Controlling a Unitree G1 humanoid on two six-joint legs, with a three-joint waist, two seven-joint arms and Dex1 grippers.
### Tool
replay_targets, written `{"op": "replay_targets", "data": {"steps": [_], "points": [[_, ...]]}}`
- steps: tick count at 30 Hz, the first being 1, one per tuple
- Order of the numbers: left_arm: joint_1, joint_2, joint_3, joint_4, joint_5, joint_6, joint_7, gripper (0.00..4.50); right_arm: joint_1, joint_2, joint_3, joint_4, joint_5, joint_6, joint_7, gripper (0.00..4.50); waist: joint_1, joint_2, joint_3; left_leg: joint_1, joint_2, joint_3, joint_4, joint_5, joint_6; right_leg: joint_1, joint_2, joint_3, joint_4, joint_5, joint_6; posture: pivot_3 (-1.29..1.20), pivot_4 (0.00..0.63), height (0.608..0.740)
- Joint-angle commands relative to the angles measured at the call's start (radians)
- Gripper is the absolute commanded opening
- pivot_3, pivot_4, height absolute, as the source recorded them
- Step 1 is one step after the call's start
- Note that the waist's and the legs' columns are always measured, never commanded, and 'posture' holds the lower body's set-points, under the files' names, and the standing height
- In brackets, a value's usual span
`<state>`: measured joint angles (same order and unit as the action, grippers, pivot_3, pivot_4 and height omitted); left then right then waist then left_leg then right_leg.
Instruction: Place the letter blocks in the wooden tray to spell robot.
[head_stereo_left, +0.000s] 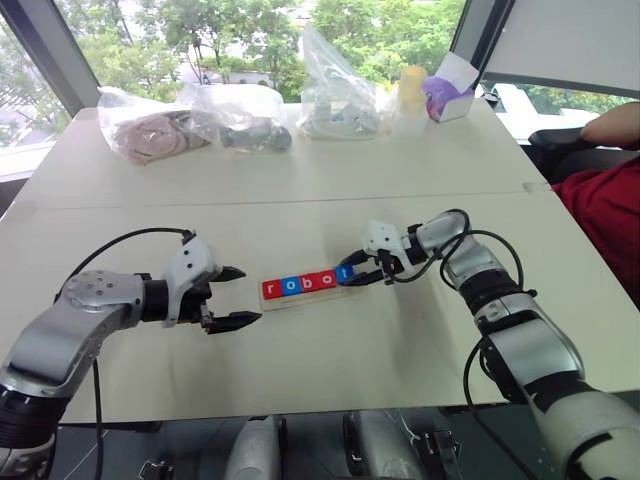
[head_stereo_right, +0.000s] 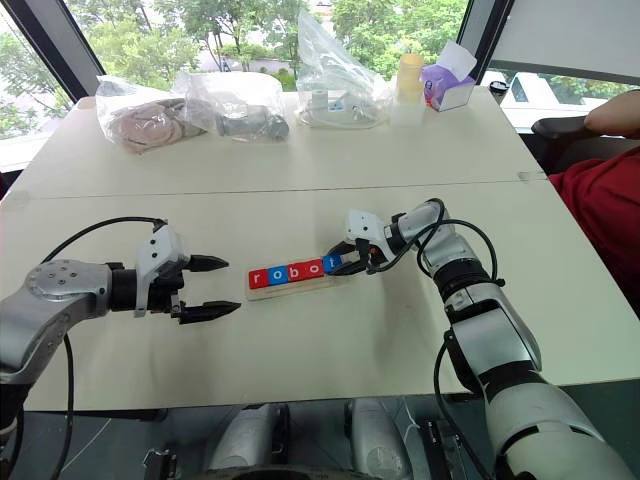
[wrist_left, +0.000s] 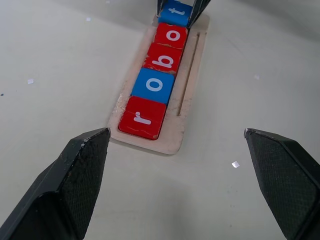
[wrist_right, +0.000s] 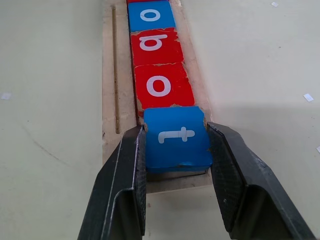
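Right gripper (wrist_right: 176, 142) has its fingers (wrist_right: 125, 175) pinching the blue t block (wrist_right: 176, 136) at the right end of the wooden tray (head_stereo_left: 305, 296), one finger on each side edge. The block's near edge stops short of the tray's end in the right wrist view, and whether it sits fully down in the groove is hard to tell. Its far edge meets the red o block (wrist_right: 164, 87). Beyond that come the red b block (wrist_right: 154, 46) and the blue o block (wrist_right: 150, 15); the red r block (wrist_left: 142, 117) is cut off there but plain in the left wrist view.

The tray lies mid-surface (head_stereo_left: 330, 200), long axis running left to right across the robot's front, right end angled slightly away, the word reading r to t from left to right.

Left gripper (head_stereo_left: 235, 297) sits just beside the tray's left end, fingers (wrist_left: 82, 175) spread wide, pointing along the tray, touching nothing.

Bags at the far edge are too hazy to identify.
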<state>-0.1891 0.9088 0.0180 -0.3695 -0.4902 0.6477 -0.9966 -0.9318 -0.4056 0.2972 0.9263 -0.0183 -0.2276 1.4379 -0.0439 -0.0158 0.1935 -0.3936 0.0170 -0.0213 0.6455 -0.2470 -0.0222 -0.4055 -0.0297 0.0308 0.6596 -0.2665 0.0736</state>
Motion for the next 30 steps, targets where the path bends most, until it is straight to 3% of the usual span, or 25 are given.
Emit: {"op": "replay_targets", "data": {"steps": [1, 3, 5, 6, 18, 20, 26, 30], "points": [[-0.004, 0.001, 0.015, -0.015, 0.007, -0.022, 0.001, 4.50, -0.009, 0.012, -0.001, -0.002, -0.007, -0.008, 0.017, 2.24, 0.000, 0.000, 0.000, 0.000, 0.000, 0.000, 0.000, 0.000, 0.000, 0.000, 0.000, 0.000, 0.000, 0.000, 0.000, 0.00, 0.150, 0.740], [-0.004, 0.002, 0.010, -0.010, 0.015, -0.029, -0.001, 4.50, -0.007, 0.013, -0.004, -0.003, -0.007, -0.005, 0.016, 3.07, 0.000, 0.000, 0.000, 0.000, 0.000, 0.000, 0.000, 0.000, 0.000, 0.000, 0.000, 0.000, 0.000, 0.000, 0.000, 0.00, 0.150, 0.740], [-0.004, 0.001, 0.008, -0.008, 0.019, -0.032, -0.003, 4.50, -0.004, 0.014, -0.006, -0.006, -0.008, -0.007, 0.011, 4.22, 0.000, 0.000, 0.000, 0.000, 0.000, 0.000, 0.000, 0.000, 0.000, 0.000, 0.000, 0.000, 0.000, 0.000, 0.000, 0.00, 0.150, 0.740], [-0.005, 0.000, 0.008, -0.008, 0.021, -0.033, -0.004, 4.50, -0.003, 0.014, -0.007, -0.008, -0.011, -0.012, 0.000, 4.47, 0.000, 0.000, 0.000, 0.000, 0.000, 0.000, 0.000, 0.000, 0.000, 0.000, 0.000, 0.000, 0.000, 0.000, 0.000, 0.00, 0.150, 0.740], [0.022, 0.007, 0.028, -0.014, 0.017, -0.033, -0.011, 4.50, 0.080, -0.074, -0.106, -0.215, 0.051, 0.109, -0.076, 4.47, 0.002, 0.000, 0.000, 0.000, 0.000, 0.000, 0.000, 0.000, 0.000, 0.000, -0.001, 0.000, 0.000, 0.000, 0.000, 0.00, 0.150, 0.740], [0.045, 0.018, 0.047, -0.025, 0.003, -0.028, -0.022, 4.50, 0.133, -0.111, -0.125, -0.327, 0.068, 0.181, -0.085, 4.47, 0.003, 0.000, 0.000, 0.000, 0.000, 0.000, -0.001, 0.000, 0.000, 0.000, -0.002, 0.000, 0.000, 0.000, 0.000, 0.00, 0.150, 0.740], [0.187, 0.062, 0.228, -0.042, -0.078, 0.026, -0.047, 4.50, 0.484, -0.314, -0.260, -0.938, 0.195, 0.609, -0.164, 4.47, 0.016, 0.001, 0.000, -0.005, 0.000, -0.003, -0.001, 0.000, 0.000, -0.004, -0.004, -0.001, 0.000, -0.001, -0.002, 0.00, 0.150, 0.740], [0.277, 0.052, 0.307, -0.063, -0.094, 0.040, -0.027, 4.50, 0.668, -0.359, -0.366, -1.203, 0.283, 0.826, -0.271, 4.47, 0.015, 0.001, 0.000, -0.004, 0.001, -0.002, -0.001, 0.000, 0.000, -0.004, -0.004, -0.001, -0.002, -0.004, -0.007, 0.00, 0.150, 0.740]]}}
